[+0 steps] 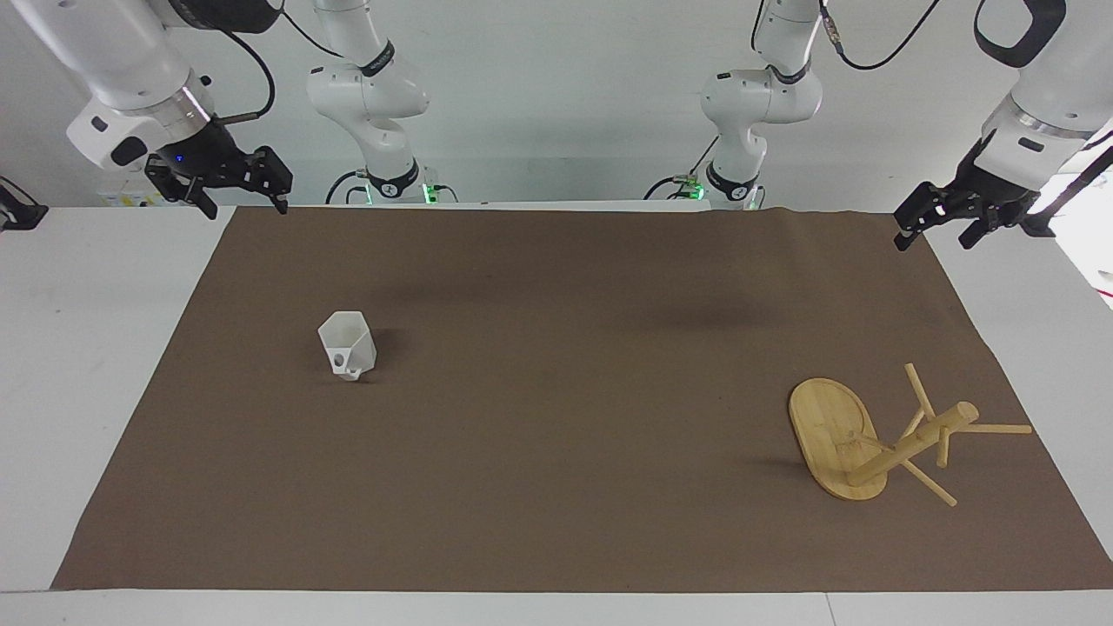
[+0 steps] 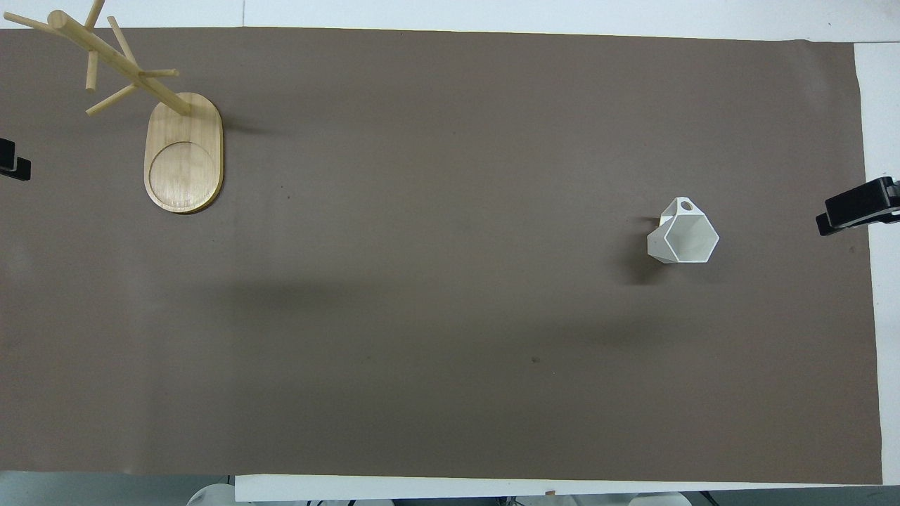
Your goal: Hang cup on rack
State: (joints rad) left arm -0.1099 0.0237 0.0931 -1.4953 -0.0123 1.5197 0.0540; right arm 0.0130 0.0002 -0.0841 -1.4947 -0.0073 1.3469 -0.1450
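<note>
Brown matting [image 1: 556, 417] is seen covering the white surface [image 1: 96, 365], and both task items are being carried on it. The cup [image 1: 347, 345], white and faceted, is being kept upright toward the right arm's end, its handle turned away from the robots. The rack [image 1: 835, 439], of light bamboo, is being found standing on its oval base toward the left arm's end, well apart from the cup and farther from the robots than it.

The right gripper [image 1: 236, 196] is being held raised over the mat's edge at its own end, fingers released, nothing grasped. The left gripper [image 1: 937, 230] is being held raised over the mat's edge at its end, fingers likewise released and empty.
</note>
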